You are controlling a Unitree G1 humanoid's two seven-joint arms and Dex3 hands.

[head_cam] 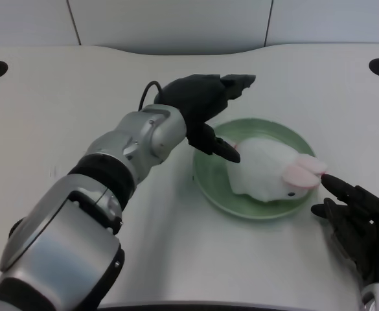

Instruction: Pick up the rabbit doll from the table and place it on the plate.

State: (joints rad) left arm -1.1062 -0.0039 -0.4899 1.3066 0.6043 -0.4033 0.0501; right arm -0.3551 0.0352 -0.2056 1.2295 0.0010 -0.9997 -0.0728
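The white table [59, 97] carries the green plate [205, 184], and the rabbit doll [267, 170] already lies on it. Your left hand [205, 103] is released, fingers apart and holding nothing, one finger reaching to the doll's rear edge. Lift that hand straight up and back so you don't drag the doll; it sits just right of and below the hand
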